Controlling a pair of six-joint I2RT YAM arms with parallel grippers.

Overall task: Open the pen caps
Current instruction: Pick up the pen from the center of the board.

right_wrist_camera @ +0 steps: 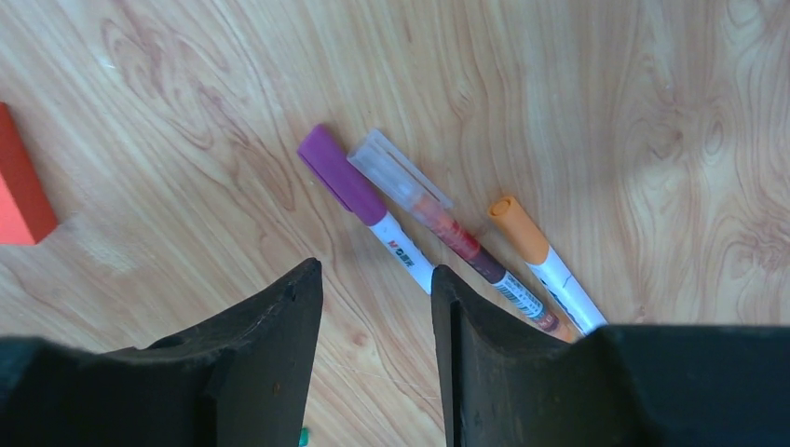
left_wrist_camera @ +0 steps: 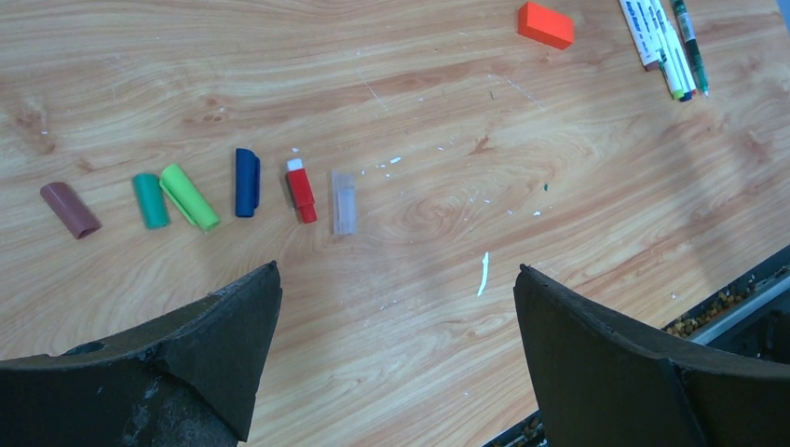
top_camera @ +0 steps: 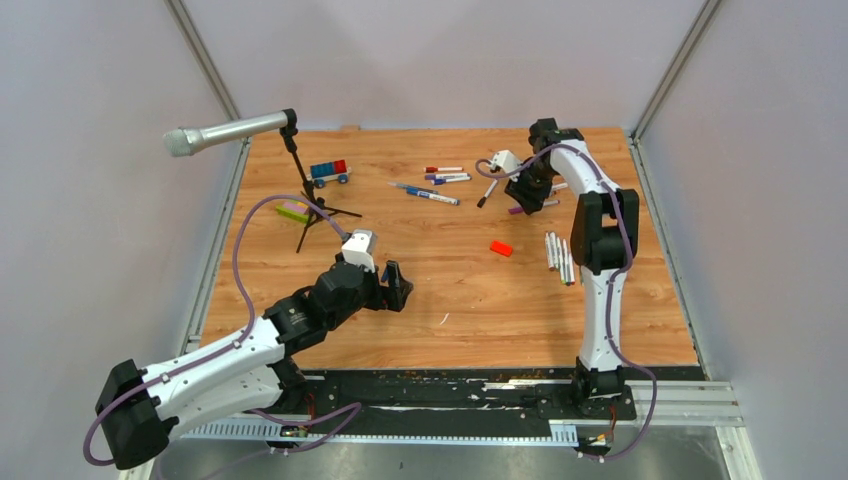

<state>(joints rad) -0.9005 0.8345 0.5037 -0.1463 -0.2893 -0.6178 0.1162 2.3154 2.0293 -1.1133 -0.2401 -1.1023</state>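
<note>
Several loose pen caps lie in a row in the left wrist view: brown (left_wrist_camera: 70, 209), teal (left_wrist_camera: 149, 200), light green (left_wrist_camera: 189, 196), blue (left_wrist_camera: 247, 182), red (left_wrist_camera: 300, 190) and clear (left_wrist_camera: 344, 201). My left gripper (left_wrist_camera: 396, 279) is open and empty, just short of that row; it also shows in the top view (top_camera: 395, 285). My right gripper (right_wrist_camera: 377, 279) is open and empty above three capped pens with purple (right_wrist_camera: 340, 168), clear (right_wrist_camera: 399, 168) and orange (right_wrist_camera: 518, 228) caps. It is right of centre, toward the back of the table (top_camera: 530, 195). A bundle of pens (top_camera: 560, 258) lies by the right arm.
An orange-red block (top_camera: 501, 248) lies mid-table. More pens (top_camera: 440, 178) lie at the back. A grey microphone (top_camera: 225, 133) on a black tripod, toy bricks (top_camera: 329, 172) and a green-purple piece (top_camera: 293, 211) stand at the back left. Walls close in the table.
</note>
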